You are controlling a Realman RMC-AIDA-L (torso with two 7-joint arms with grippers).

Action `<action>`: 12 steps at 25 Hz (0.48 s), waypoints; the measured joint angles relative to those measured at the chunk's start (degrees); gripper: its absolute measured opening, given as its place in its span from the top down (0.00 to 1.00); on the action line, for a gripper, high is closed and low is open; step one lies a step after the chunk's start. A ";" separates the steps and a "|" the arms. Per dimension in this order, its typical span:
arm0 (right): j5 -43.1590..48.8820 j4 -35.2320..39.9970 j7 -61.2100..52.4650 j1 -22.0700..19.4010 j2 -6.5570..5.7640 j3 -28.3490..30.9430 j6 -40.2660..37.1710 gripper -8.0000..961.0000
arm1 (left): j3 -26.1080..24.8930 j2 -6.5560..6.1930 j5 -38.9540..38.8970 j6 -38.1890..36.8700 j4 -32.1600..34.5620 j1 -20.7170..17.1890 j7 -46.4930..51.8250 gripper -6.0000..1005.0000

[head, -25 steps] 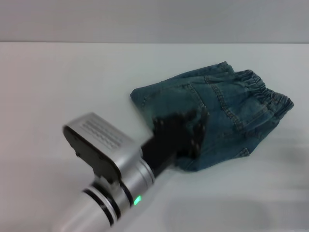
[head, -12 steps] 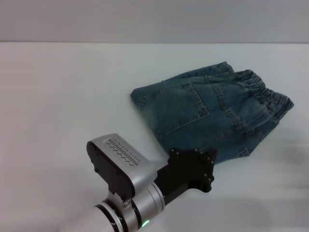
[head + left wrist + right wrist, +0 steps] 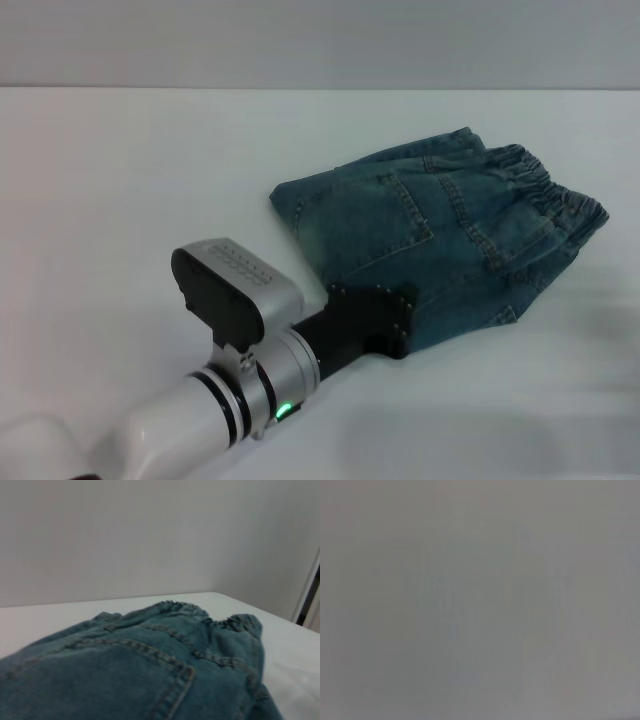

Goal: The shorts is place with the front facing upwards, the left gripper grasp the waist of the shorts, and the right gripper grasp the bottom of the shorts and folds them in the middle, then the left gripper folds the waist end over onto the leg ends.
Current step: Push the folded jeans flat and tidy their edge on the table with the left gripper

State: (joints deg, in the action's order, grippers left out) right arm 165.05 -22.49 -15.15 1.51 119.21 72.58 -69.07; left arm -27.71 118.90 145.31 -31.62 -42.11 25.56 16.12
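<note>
Since half a second ago my left tool (image 3: 385,322), the black claw on the silver-white arm with the green light, has come down onto the near edge of the blue denim shorts (image 3: 440,240); whether it is clenched or released I cannot tell. The shorts lie on the white worktop (image 3: 130,180), right of centre, already doubled into a compact bundle. The puckered elastic waist (image 3: 540,180) sits at the far right, stitched patch pocket (image 3: 400,215) facing up; my right tool is out of sight.
</note>
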 joint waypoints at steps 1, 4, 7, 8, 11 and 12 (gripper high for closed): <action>0.00 -0.20 -0.05 -0.15 0.02 -0.01 -0.02 0.99 | -0.14 0.02 0.00 0.01 0.59 0.48 0.35 0.99; 0.00 -1.25 -0.13 -0.82 0.10 -0.07 -0.05 0.99 | -1.16 0.03 -0.05 0.08 2.17 1.97 0.79 0.99; 0.00 -2.01 -0.14 -1.36 0.13 -0.07 -0.07 0.99 | -2.67 0.03 -0.06 0.09 3.34 2.95 1.33 0.99; 0.00 -2.13 -0.15 -1.48 0.13 -0.08 -0.08 0.99 | -2.82 0.03 -0.07 0.09 3.53 3.13 1.38 0.99; 0.00 -2.41 -0.28 -1.84 0.14 -0.07 -0.11 0.99 | -3.45 0.00 -0.07 0.12 4.81 4.31 2.28 0.98; 0.00 -2.53 -0.41 -1.98 0.14 -0.08 -0.11 0.99 | -3.60 -0.01 -0.08 0.22 5.50 4.86 3.04 0.98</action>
State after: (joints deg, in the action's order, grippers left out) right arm 165.06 -25.03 -15.56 -0.47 119.36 72.50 -69.17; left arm -31.31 118.88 145.23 -31.40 -36.61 30.42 19.16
